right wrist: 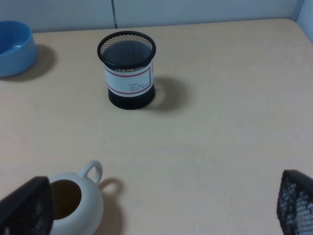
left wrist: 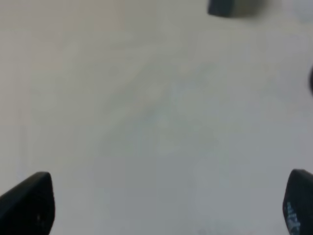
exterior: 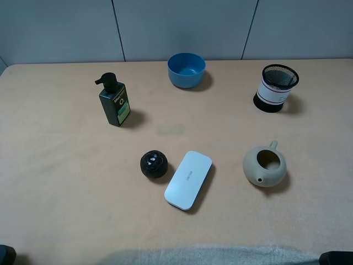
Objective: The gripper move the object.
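Note:
The object, a flat white rounded slab, lies at an angle on the tan table, front of centre, with no gripper near it. It does not show in either wrist view. In the exterior high view only dark bits of the arms show, at the bottom left corner and the bottom right corner. The left gripper is open and empty over a blurred pale surface. The right gripper is open and empty, well up over the table's right side.
A black ball sits just left of the slab. A beige teapot is to its right. At the back stand a dark pump bottle, a blue bowl and a black mesh cup.

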{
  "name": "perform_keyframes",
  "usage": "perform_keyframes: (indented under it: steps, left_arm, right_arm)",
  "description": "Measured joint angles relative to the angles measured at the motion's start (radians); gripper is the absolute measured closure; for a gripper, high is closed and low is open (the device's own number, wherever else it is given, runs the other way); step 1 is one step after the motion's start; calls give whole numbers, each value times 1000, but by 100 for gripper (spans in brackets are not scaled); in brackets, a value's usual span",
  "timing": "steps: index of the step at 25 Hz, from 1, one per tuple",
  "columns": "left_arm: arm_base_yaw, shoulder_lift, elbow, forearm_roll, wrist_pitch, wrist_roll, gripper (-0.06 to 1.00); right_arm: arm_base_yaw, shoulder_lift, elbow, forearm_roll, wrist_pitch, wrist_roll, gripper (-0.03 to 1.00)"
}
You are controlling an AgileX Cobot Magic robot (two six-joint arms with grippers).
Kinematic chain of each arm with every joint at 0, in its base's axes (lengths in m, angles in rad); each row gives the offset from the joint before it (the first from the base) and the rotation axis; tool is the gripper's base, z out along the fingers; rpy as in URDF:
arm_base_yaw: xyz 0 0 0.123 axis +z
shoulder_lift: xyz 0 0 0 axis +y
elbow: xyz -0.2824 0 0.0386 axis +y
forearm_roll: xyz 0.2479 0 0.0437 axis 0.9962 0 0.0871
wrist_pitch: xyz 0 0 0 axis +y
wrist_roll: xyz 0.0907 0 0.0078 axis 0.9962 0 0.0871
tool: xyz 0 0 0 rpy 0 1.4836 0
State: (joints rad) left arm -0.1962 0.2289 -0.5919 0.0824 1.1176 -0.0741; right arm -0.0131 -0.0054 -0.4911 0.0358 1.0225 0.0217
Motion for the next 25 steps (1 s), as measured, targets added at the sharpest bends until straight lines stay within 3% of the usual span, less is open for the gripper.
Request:
perform_keyframes:
  steps: [10, 25]
  left_arm:
    - [152, -204, 101, -30, -49, 74, 0]
    - [165, -235, 105, -53, -52, 106, 0]
  right_arm:
    - [0, 0, 0, 0, 1, 0, 27]
    - [0, 0, 0, 0, 1, 0, 27]
